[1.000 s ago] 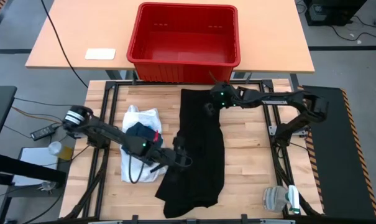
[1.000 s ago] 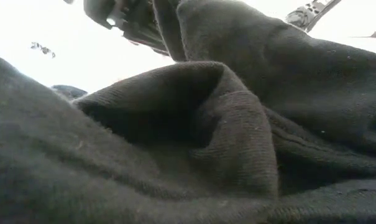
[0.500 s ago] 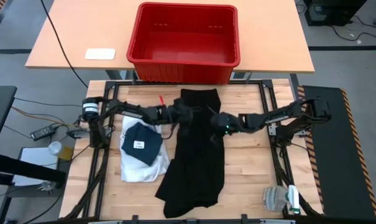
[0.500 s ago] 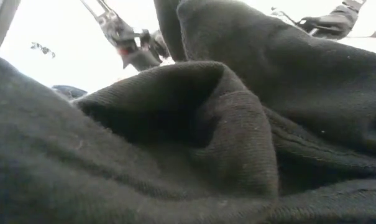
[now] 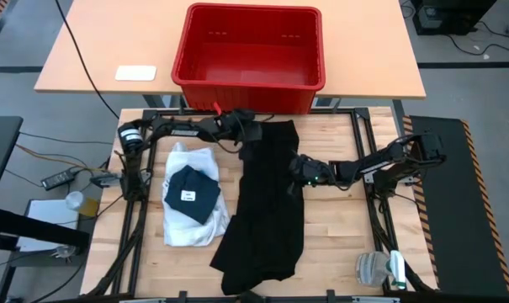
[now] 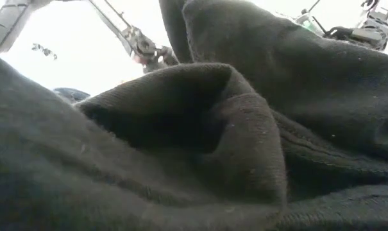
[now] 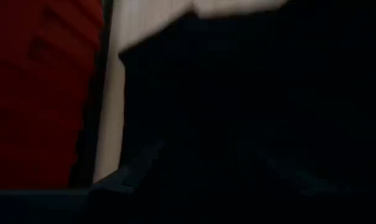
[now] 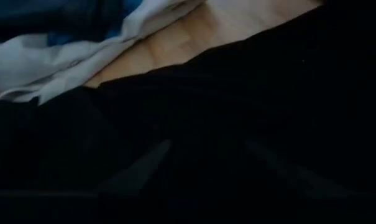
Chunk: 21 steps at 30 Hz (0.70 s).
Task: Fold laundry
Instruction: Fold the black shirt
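A large black garment (image 5: pixel 267 202) lies stretched from the table's far edge to its near edge. It also fills the low view (image 6: pixel 200 147). To its left lies a white shirt (image 5: pixel 191 223), and a dark folded piece (image 5: pixel 191 192) with a white label rests on top of it. My left gripper (image 5: pixel 247 141) is at the black garment's far left corner (image 7: pixel 175 56), fingers apart over the cloth. My right gripper (image 5: pixel 294 167) is at the garment's right edge, below its far end. Its fingers are apart over black cloth (image 8: pixel 237 93). My left gripper comes slanting down from the table's left over the black garment's far left corner; whether its fingers touch the cloth I cannot tell. My right gripper comes slanting down from the right over the garment's right edge (image 5: pixel 298 181); whether it touches I cannot tell.
A red crate (image 5: pixel 250 50) stands on the table beyond the far edge, with a white pad (image 5: pixel 135 73) to its left. A pale bundle (image 5: pixel 376 269) lies at the near right corner. Bare wood (image 5: pixel 338 227) shows right of the black garment.
My left gripper has swung from the black garment's near left side toward the far edge, to the garment's far left corner, uncovering the shirt and the dark piece. My right gripper has moved from the garment's far end toward the near edge and down to its right edge.
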{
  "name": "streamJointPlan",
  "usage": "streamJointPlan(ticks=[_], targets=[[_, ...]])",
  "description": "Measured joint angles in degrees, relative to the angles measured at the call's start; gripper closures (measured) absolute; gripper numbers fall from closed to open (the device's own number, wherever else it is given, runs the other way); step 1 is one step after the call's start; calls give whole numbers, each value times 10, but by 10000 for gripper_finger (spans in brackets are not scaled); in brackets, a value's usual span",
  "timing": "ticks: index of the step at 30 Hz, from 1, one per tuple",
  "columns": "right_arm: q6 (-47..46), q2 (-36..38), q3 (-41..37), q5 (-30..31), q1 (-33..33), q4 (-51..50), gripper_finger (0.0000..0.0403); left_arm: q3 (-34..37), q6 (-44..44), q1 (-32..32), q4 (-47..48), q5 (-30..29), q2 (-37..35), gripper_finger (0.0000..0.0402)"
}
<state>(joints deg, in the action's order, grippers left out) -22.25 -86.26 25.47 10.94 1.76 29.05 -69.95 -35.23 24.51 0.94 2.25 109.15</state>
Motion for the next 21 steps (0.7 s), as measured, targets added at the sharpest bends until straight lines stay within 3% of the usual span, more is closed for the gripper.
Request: streamJointPlan(ticks=[4,8,16,21], targets=[[4,0,0,-14,17,10,202,0,-102,19,-18,4,10,208],[20,0,0,-54,28,12,203,-9,-146,32,0,5,16,209],[86,1,0,-105,76,36,211,-140,-183,52,118,10,98,209],[86,1,0,-149,104,35,216,-219,-211,58,195,46,149,209]])
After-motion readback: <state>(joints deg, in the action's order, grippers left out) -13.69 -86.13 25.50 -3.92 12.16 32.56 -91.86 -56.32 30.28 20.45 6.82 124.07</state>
